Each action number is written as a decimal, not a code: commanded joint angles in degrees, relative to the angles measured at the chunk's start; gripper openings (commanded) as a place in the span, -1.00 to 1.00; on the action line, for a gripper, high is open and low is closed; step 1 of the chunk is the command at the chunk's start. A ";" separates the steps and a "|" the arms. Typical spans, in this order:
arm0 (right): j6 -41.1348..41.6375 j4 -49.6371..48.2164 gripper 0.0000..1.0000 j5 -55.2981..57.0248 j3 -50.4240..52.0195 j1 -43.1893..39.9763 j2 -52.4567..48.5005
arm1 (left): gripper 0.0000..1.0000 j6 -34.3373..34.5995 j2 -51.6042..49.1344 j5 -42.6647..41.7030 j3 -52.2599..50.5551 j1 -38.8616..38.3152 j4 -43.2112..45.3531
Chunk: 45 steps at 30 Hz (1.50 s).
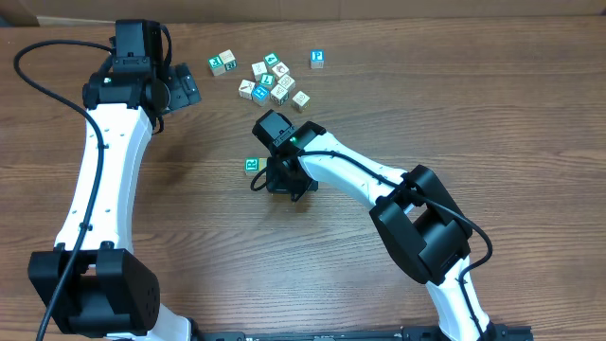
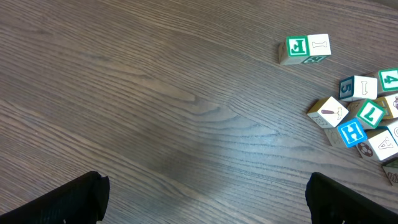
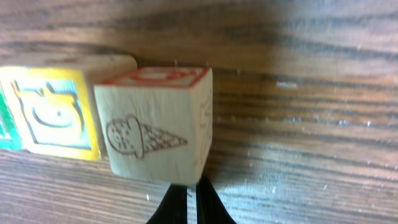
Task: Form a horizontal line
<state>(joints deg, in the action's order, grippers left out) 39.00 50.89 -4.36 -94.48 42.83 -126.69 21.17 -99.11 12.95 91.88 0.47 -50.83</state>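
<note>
On the table's middle sits a white cube with a teal letter (image 1: 252,165), with my right gripper (image 1: 282,180) just to its right, covering whatever lies beneath it. Close up, the right gripper (image 3: 194,202) is shut with nothing between its tips. The tips rest against the near bottom edge of a pale cube with an ice-cream drawing (image 3: 155,127). That cube stands beside a yellow-framed cube (image 3: 53,112) on its left. My left gripper (image 1: 185,87) hovers open at the back left, and its fingers (image 2: 74,199) are spread wide over bare wood.
A loose pile of several lettered cubes (image 1: 273,80) lies at the back centre, with a single blue-marked cube (image 1: 317,59) to its right. The left wrist view shows two joined cubes (image 2: 305,48) and the pile (image 2: 364,118) at its right edge.
</note>
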 commanded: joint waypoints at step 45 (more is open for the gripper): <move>0.20 3.74 -0.93 2.38 0.35 -0.42 1.31 | 0.99 -0.22 -0.15 0.96 0.11 -0.11 0.09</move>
<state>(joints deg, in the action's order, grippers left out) 38.98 52.73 -2.57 -94.45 42.81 -126.69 21.17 -99.11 12.93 91.88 0.47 -50.83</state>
